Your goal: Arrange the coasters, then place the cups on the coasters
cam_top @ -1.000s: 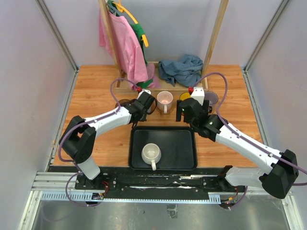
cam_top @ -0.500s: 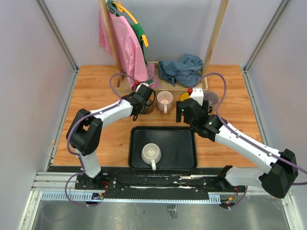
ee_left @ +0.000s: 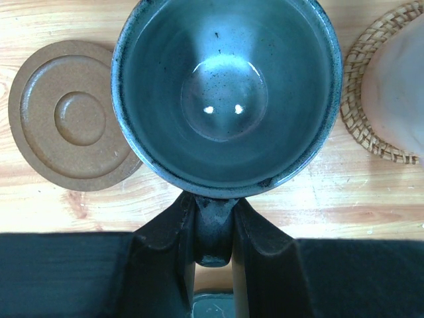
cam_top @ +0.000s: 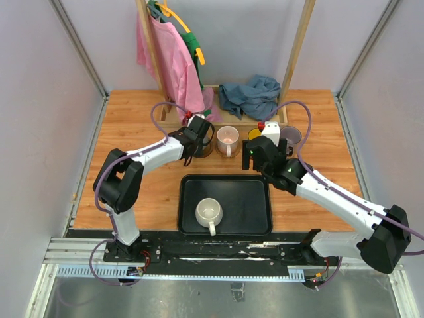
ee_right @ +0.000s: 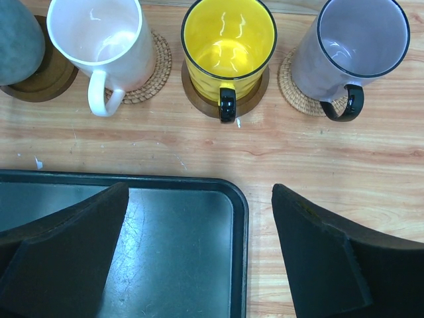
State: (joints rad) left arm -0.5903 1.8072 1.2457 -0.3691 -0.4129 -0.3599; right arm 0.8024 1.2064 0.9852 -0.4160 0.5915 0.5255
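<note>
While pale grey walls [cam_top: 40, 99] are closing in the cell, a warm wooden table [cam_top: 132, 119] is carrying a glossy black tray [cam_top: 255, 205] at its near edge. A wooden rack [cam_top: 298, 40], a pink garment [cam_top: 169, 59] and a crumpled blue-grey cloth [cam_top: 250, 96] are sitting well behind the tray. A white cup [cam_top: 209, 212] is standing inside the tray. Four more cups are lining up just beyond the tray's far rim.

The left gripper [ee_left: 213, 215] is pinching the handle of the dark grey cup [ee_left: 225, 93], round, speckled and glazed, past the tray's far-left corner. It is over a dark coaster [ee_right: 46, 79], though I cannot tell whether it is resting there. A bare brown coaster [ee_left: 69, 122], smooth with ringed grooves, is lying out past the tray's left side. The pale pink cup [ee_left: 397, 79] and the lavender cup [ee_right: 361, 43] are sitting on woven coasters [ee_left: 354, 119]. The glossy yellow cup [ee_right: 228, 40] is sitting on a brown disc [ee_right: 255, 99]. The right gripper [ee_right: 199, 218] is hovering over the tray's far edge, jaws spread wide and empty.
</note>
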